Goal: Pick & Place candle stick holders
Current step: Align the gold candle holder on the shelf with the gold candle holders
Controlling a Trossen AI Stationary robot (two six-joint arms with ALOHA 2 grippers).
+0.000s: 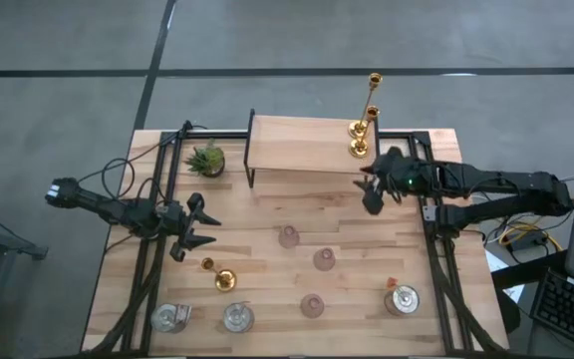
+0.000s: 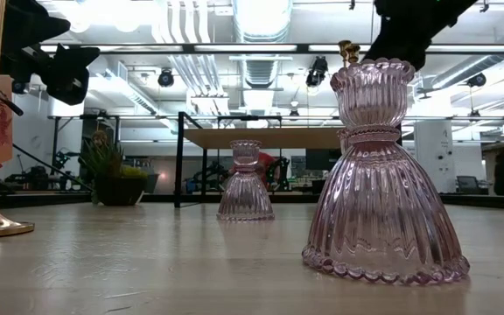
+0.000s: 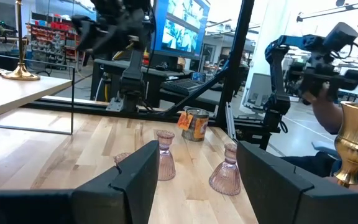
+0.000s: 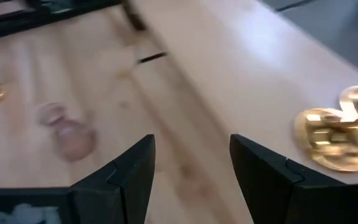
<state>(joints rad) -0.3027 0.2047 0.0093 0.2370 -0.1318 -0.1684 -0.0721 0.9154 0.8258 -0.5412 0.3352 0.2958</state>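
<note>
The right hand (image 4: 191, 171) hangs with its two dark fingers (image 4: 126, 177) spread and nothing between them, above the tabletop by a pale wooden shelf (image 4: 241, 68). Two gold round bases (image 4: 331, 137) stand on the shelf near its end, while a pink glass holder (image 4: 70, 134) sits on the tabletop (image 4: 36, 81) beyond, blurred.

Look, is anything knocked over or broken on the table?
Nothing looks broken or spilled. Two gold holders stand on the wooden shelf; a third gold holder stands on the table. The pink holders stand upright.
</note>
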